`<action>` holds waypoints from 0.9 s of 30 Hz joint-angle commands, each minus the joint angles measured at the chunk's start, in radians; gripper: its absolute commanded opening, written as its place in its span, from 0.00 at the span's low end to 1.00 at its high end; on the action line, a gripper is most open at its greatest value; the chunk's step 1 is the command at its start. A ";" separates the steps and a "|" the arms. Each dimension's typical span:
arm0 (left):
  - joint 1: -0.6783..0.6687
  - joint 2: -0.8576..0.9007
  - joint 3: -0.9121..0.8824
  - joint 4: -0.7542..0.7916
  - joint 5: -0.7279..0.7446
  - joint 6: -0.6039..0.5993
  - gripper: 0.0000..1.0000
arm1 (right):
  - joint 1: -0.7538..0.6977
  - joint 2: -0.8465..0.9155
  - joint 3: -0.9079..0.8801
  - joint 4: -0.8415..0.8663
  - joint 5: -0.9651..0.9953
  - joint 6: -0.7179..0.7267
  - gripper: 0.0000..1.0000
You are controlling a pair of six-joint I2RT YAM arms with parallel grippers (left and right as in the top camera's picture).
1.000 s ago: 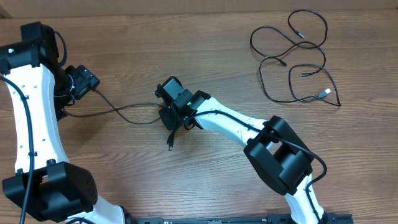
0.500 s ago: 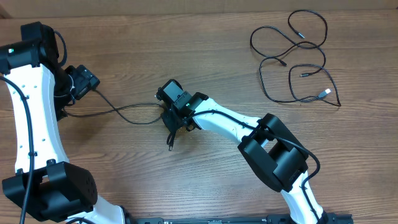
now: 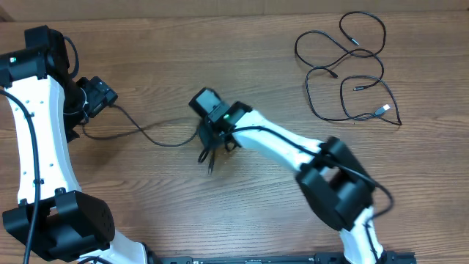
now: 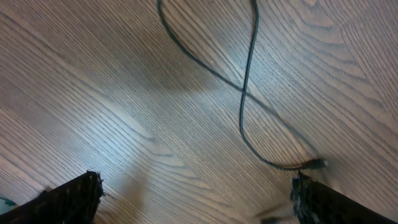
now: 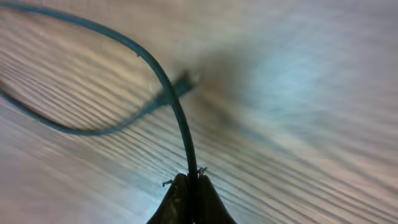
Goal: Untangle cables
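- Overhead: looking straight down from well above the table [image 3: 264, 44], so both arms and the long cable [image 3: 154, 139] sit in one wide shot.
- Left wrist: facing down at the wood from fairly near, with the left gripper [image 4: 196, 190] framing the bottom corners. Its strand looks like that long cable's left end.
- Right wrist: very close and blurred, with the right gripper [image 5: 189, 186] at the bottom edge and the same cable running away from it.
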 commanded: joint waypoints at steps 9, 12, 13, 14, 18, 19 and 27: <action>0.004 0.009 -0.007 0.000 0.005 -0.013 1.00 | -0.073 -0.487 0.055 -0.066 0.100 0.043 0.04; 0.004 0.008 -0.007 0.000 0.005 -0.013 1.00 | -0.073 -0.557 0.055 -0.093 0.140 0.043 0.04; 0.004 0.008 -0.007 0.000 0.005 -0.013 0.99 | -0.073 -0.579 0.055 -0.099 0.140 0.043 0.04; 0.004 0.008 -0.007 0.000 0.005 -0.013 0.99 | -0.072 -0.597 0.055 -0.104 0.139 0.043 0.04; 0.004 0.008 -0.007 0.000 0.005 -0.013 1.00 | -0.072 -0.640 0.055 -0.119 0.133 0.043 0.04; 0.004 0.008 -0.007 0.000 0.005 -0.013 0.99 | -0.072 -0.644 0.055 -0.124 0.123 0.043 0.04; 0.004 0.008 -0.007 0.000 0.005 -0.013 0.99 | -0.072 -0.638 0.051 -0.142 -0.013 0.043 0.04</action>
